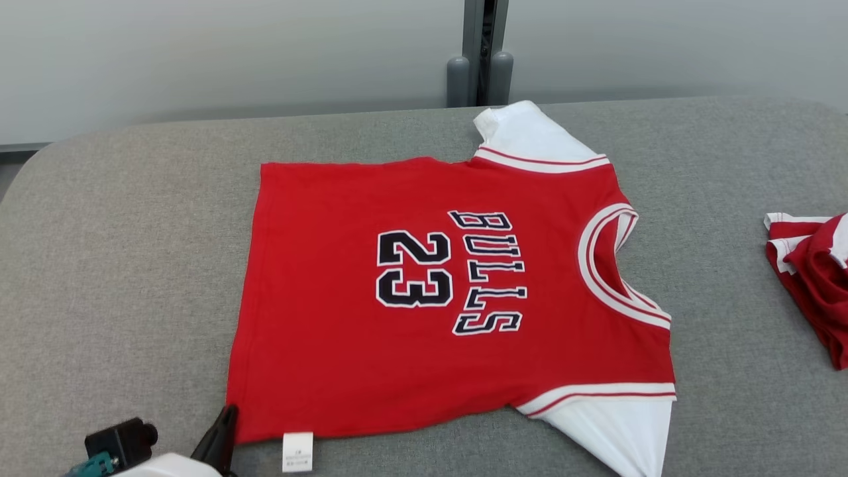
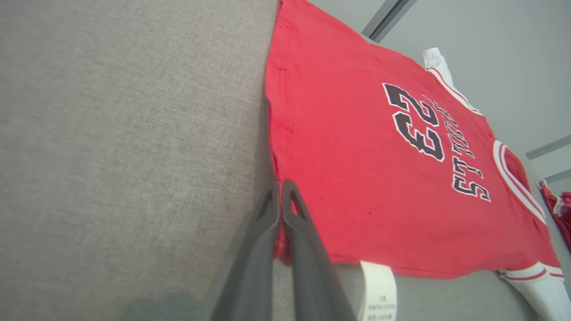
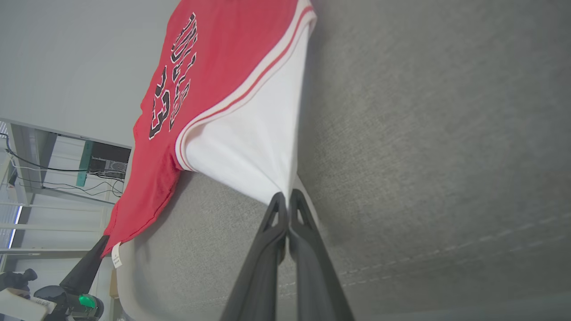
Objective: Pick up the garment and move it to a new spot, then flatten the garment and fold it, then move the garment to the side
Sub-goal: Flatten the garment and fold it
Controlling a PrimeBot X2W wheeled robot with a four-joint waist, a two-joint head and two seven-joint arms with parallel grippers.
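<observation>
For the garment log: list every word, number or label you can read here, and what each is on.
"BULLS": black letters on the chest of the red jersey.
"23": beside that word, same jersey.
White tag at the hem: print too small to read.
Crumpled red garment: no text visible.

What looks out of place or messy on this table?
The jersey lies mostly flat, but its white label sticks out past the hem beside the left pincer. A second red garment sits crumpled near the right edge of the table.
</observation>
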